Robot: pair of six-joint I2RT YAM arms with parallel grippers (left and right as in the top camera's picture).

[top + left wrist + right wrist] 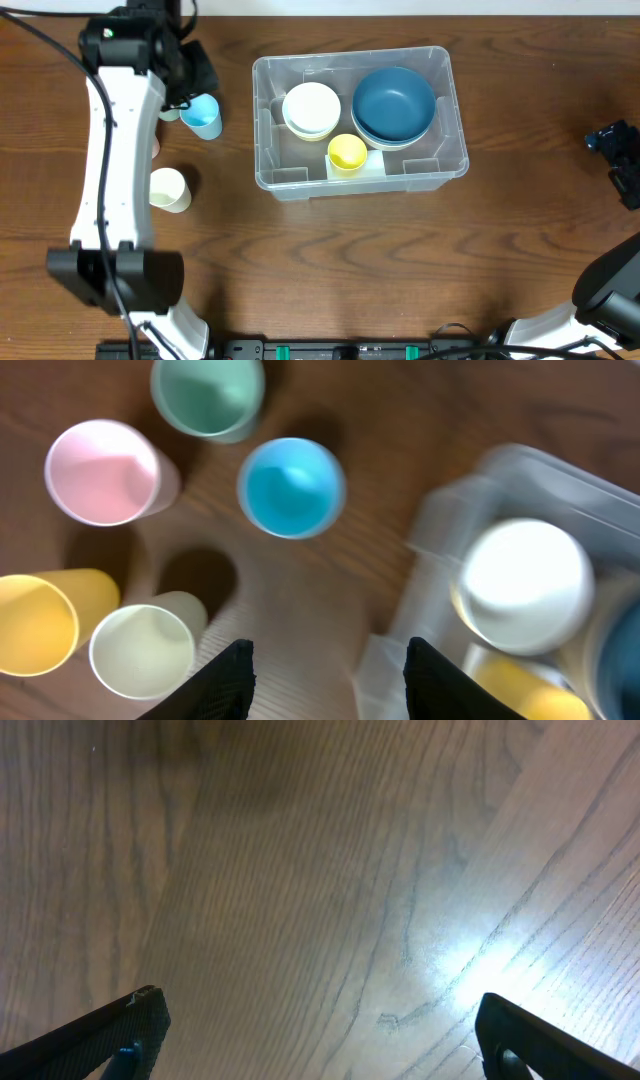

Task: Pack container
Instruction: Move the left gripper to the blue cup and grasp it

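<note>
Toward the far edge of the surface (330, 260), about midway along it: the container (300, 178), standing upright with its top open
Inside the container: white bowl (311, 105) at its left end, blue bowl (394, 103) at its right end, yellow cup (347, 152) by the near wall between the two bowls
Left tool (330, 678): open, its fingers (228, 682) apart with nothing between them, hovering over the wood just beside the container's left wall
Toward the far left corner, outside the container: blue cup (290, 487) nearest the container, then green cup (207, 395), pink cup (100, 472), cream cup (142, 650) and a second yellow cup (38, 625), all mouth up
Right tool (320, 1030): spread wide and empty, over bare wood near the right edge, well apart from the container
</note>
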